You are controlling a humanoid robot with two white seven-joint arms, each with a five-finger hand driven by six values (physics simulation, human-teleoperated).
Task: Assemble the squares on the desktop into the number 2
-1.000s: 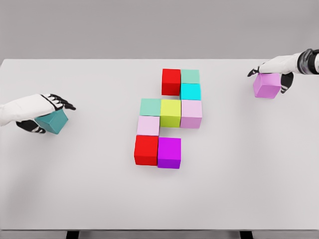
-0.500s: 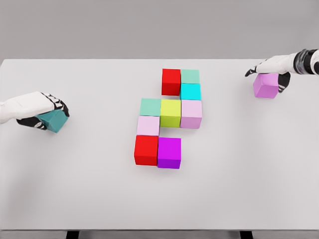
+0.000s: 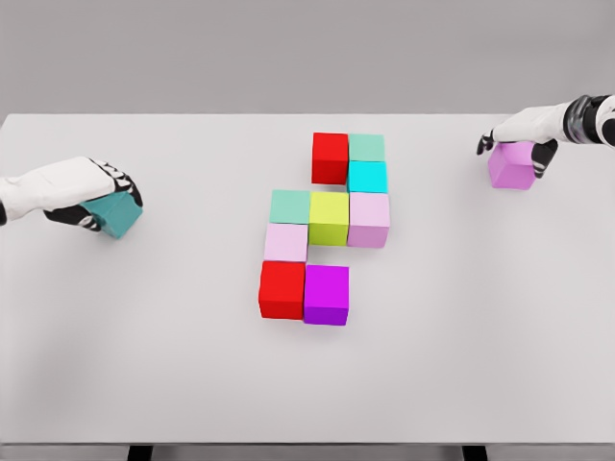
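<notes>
The left hand [image 3: 91,192] has closed over the teal cube [image 3: 117,213] and is lifting it slightly – likely fetching it. The right hand [image 3: 519,134] is clasping the pink cube [image 3: 513,165] at far right. The cluster [image 3: 327,230] sits mid-table – a 2 still short of pieces. No writing is showing.

surface: white table [image 3: 144,365], flat top spanning nearly the full frame width | supports: two dark legs [image 3: 140,451] visible at the lower edge, one left, one right | background: plain grey wall [image 3: 288,53] behind the far edge
</notes>
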